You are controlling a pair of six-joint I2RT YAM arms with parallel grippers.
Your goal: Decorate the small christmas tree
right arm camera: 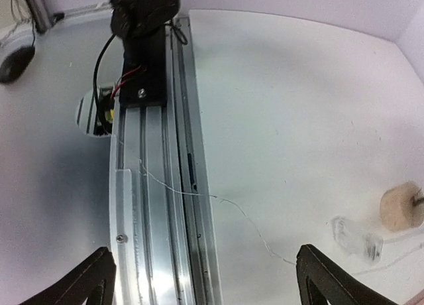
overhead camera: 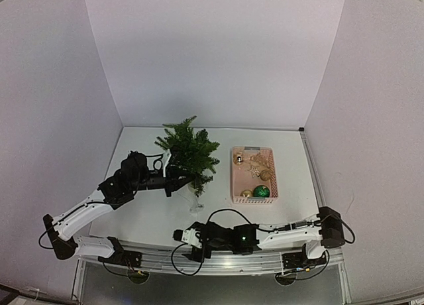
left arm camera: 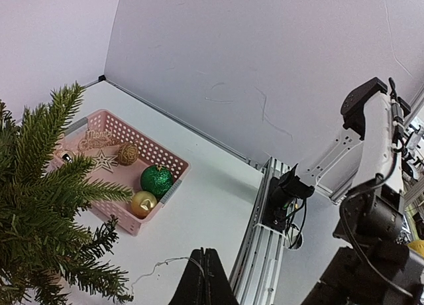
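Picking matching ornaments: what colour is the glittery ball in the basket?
Green. The glittery ball shows best in the left wrist view.

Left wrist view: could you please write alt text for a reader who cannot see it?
A pink basket holding a green ball, a gold ball and other ornaments sits on a white table beside the tree at left. The shut left pincer shows at the bottom edge, the right arm at right.

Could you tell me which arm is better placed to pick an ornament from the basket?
Right, likely: the right gripper is open and empty, with the pink basket on its side. The left gripper is shut beside the small christmas tree.
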